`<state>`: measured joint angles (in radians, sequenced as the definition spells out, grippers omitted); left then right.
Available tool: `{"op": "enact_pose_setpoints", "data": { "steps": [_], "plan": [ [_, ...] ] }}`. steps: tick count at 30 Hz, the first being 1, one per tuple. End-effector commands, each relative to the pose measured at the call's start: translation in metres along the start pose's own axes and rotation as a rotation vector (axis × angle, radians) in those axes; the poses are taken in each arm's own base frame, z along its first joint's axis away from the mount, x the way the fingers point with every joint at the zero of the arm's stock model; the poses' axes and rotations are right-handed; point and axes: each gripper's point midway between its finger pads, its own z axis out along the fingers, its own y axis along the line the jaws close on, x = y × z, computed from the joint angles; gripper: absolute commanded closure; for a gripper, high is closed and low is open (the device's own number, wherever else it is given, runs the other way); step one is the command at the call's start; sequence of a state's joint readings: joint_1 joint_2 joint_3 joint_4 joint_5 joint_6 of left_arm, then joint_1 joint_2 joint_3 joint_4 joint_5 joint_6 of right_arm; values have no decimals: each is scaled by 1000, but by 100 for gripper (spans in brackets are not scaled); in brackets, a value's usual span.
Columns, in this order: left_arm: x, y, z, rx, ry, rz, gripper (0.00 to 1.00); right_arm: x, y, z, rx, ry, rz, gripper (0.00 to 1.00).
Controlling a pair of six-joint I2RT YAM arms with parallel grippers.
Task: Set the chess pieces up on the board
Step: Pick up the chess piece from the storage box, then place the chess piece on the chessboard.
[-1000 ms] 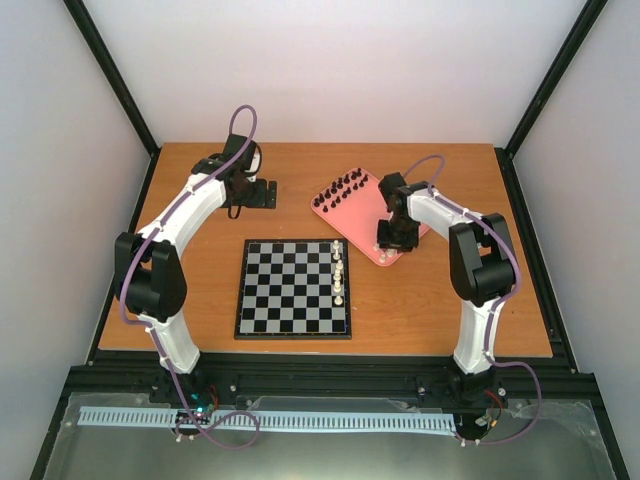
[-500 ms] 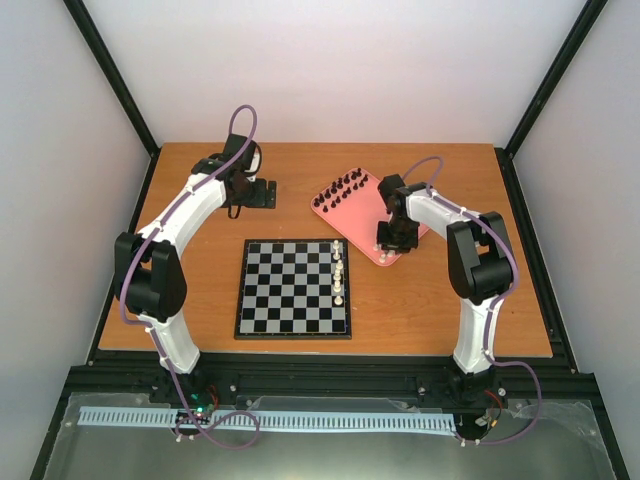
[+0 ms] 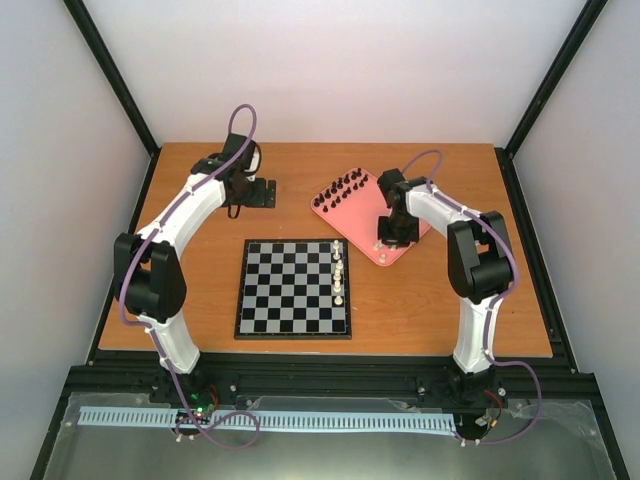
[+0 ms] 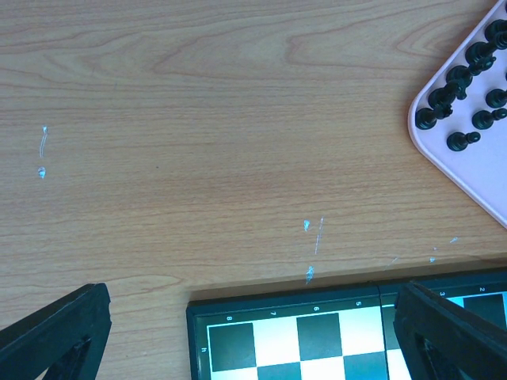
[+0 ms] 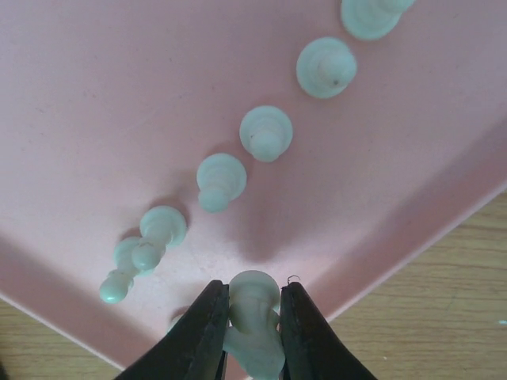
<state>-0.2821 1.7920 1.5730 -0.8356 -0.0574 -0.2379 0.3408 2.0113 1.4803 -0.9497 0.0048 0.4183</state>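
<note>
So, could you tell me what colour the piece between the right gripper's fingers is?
Cream-white; the piece shows best in the right wrist view.

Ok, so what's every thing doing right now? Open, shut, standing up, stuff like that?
right gripper: shut on the held white piece
held white piece: pinched between the fingers, at the pink tray's corner
left gripper: open, empty
white pieces on the tray: lined up, waiting
black pieces: standing on the pink tray
white pieces on the board: standing along its right edge
board: lying flat, mostly bare
</note>
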Motion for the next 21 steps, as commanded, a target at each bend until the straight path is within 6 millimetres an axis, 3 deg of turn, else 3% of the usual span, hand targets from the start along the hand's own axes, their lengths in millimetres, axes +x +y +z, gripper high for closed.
{"op": "enact_pose_setpoints", "data": {
  "steps": [1,6,11,15,21],
  "plan": [
    [-15,-1,-22,5,-68,15,0,-17,-3,-38,16,-79,-20,84],
    [-15,1,-23,-4,-69,16,0,-9,0,-77,4,-97,-66,84],
    [-15,2,-24,-11,-68,15,0,29,12,-122,-5,-95,-131,84],
    [-16,1,-24,-11,-66,15,0,77,35,-146,-46,-72,-184,84],
    [-18,1,-24,-10,-75,17,0,151,72,-135,-92,-2,-208,84]
  ]
}}
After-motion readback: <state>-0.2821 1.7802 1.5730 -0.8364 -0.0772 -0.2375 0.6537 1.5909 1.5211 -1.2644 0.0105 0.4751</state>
